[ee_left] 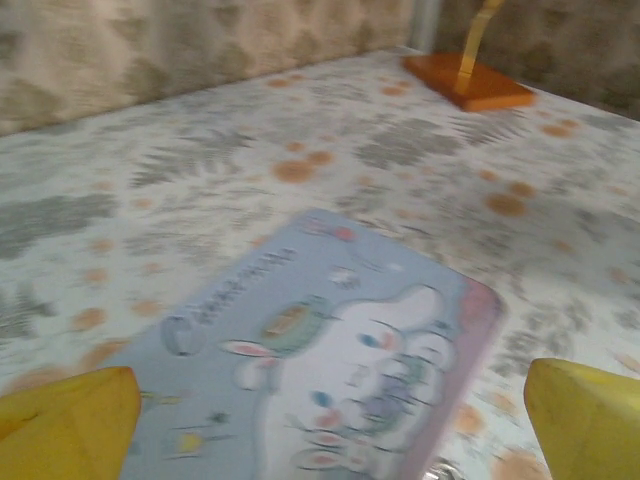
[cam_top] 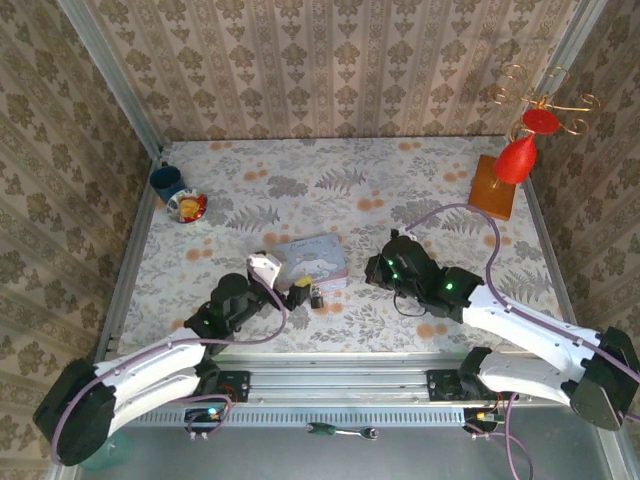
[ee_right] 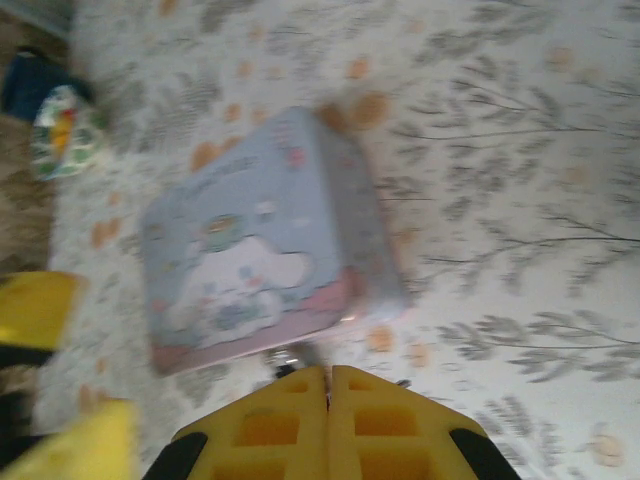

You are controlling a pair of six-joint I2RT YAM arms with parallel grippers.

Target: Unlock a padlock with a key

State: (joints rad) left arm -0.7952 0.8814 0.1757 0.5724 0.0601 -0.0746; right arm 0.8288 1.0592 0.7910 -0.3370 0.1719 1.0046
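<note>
The tiny dark metal padlock (cam_top: 317, 297) is lying on the floral-patterned tabletop (cam_top: 420, 200), just beside the near right corner of the pastel rectangular tin with a cartoon picture (cam_top: 312, 258). We are holding the left gripper (cam_top: 283, 282) at the tin's near side, its yellow fingers (ee_left: 70, 425) standing wide apart, one next to the padlock. We are pointing the right gripper (ee_right: 328, 385) at the tin, its fingers (ee_right: 280, 430) pressed together; whether they are pinching anything we cannot tell.
</note>
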